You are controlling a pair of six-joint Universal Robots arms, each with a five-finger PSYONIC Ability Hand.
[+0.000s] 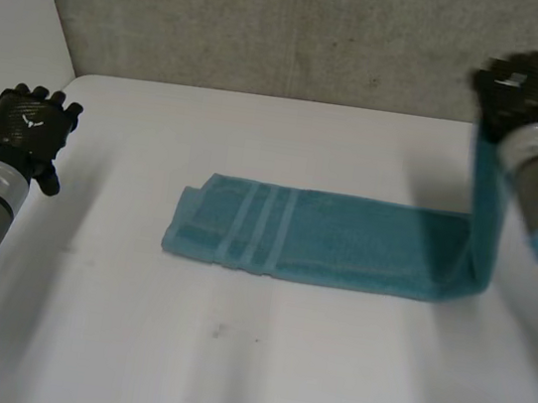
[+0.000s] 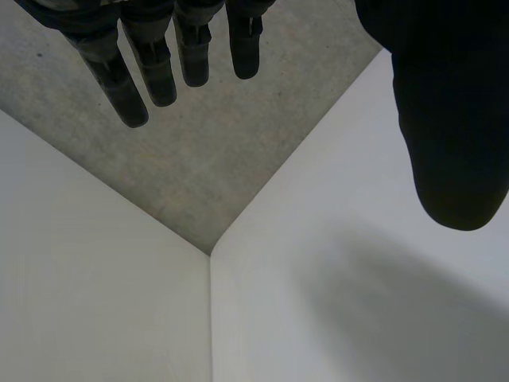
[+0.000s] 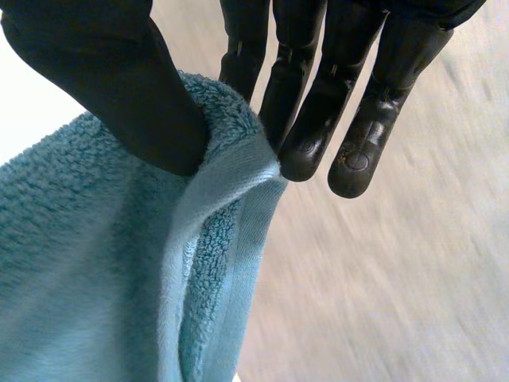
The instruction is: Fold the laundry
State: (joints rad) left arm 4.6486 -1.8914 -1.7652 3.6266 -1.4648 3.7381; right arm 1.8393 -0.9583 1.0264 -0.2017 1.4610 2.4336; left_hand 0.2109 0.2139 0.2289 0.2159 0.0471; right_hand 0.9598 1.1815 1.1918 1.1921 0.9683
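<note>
Nearest, in front of the towel: bare white desk. Next, the teal towel itself, folded into a long band and lying flat on the desk, with woven stripes near one end. Off that striped end, well apart from the towel and touching no cloth: the left robot hand, raised above the desk, fingers straight and spread away from the thumb, holding nothing. At the towel's opposite end, cloth lifted off the desk and rising as a steep narrow strip. At the top of that strip, farther back and above the towel: the right robot hand, clamped on the towel's hemmed edge, thumb pressed toward the fingers with the terry pinched between. Beyond the towel, past the desk's far edge: a grey speckled wall.
</note>
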